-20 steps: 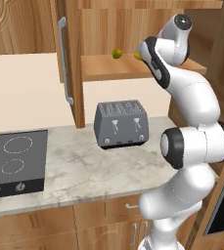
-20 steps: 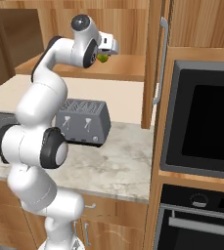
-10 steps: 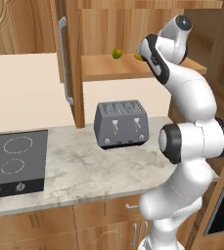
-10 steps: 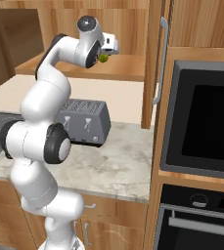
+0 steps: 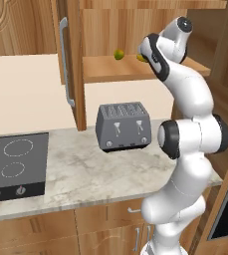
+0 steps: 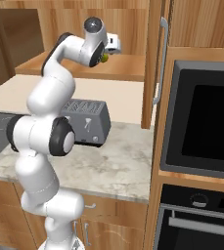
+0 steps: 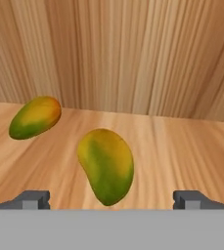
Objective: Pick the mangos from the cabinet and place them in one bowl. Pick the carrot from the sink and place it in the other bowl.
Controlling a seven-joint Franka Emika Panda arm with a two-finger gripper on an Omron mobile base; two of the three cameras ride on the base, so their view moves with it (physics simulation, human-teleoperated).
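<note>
- Hand is up at the cabinet shelf, jaws spread wide, nothing held. In hand view both finger tips stand well apart, either side of the nearer mango.
- Nearer mango lies on the plank shelf right ahead of the hand, between the tips but not touched as far as I can tell. Long axis runs roughly along the view, slightly tilted.
- 2nd mango sits further back & off to one side on same shelf, apart from the first. In left base view it's the small green-yellow fruit on the shelf, near the cabinet door w/ the long silver handle.
- Progress, my read: early. Both mangos are on the shelf, none lifted. Step in hand = approach for 1st grasp.
- Left to do: close on nearer mango, carry to a bowl, repeat for 2nd, then the carrot job at the sink.
- Toaster & cooktop on the counter below; oven to the right.
</note>
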